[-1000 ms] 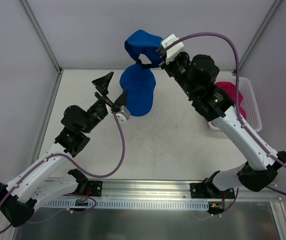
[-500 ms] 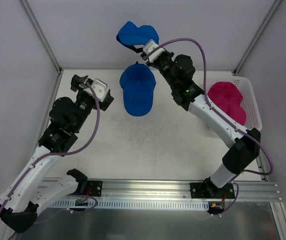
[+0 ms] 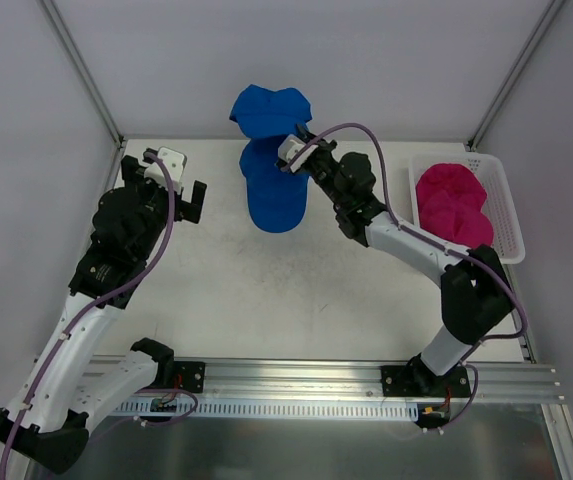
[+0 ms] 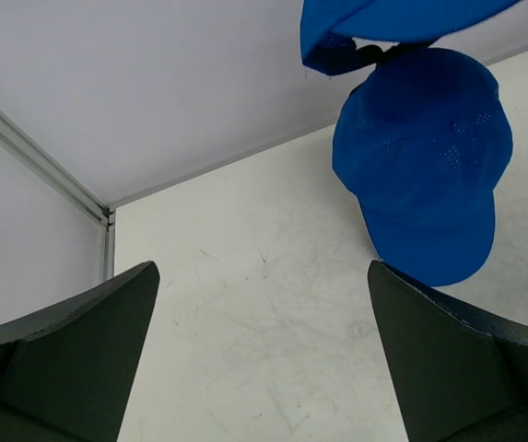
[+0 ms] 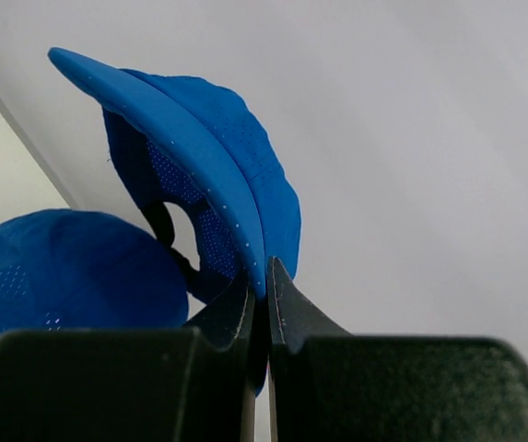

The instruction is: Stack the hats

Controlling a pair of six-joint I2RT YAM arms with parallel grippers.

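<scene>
A royal blue hat [image 3: 274, 195] lies flat on the table, also seen in the left wrist view [image 4: 429, 166] and as a blue dome [image 5: 61, 267] in the right wrist view. A second blue hat [image 3: 269, 108] hangs in the air just above its back edge. My right gripper [image 3: 298, 138] is shut on this raised hat [image 5: 199, 157], with the brim edge pinched between the fingertips [image 5: 265, 272]. One magenta pink hat lies in the white tray. My left gripper [image 3: 188, 203] stands open and empty, left of the lying hat [image 4: 262, 276].
The white tray [image 3: 509, 225] sits at the table's right edge. Enclosure walls and metal corner posts [image 3: 81, 70] close off the back and sides. The right arm stretches across the back right of the table.
The right gripper has carried the raised blue hat left and lower, over the lying hat. The left arm has pulled back to the left, away from the lying hat, jaws now wide.
</scene>
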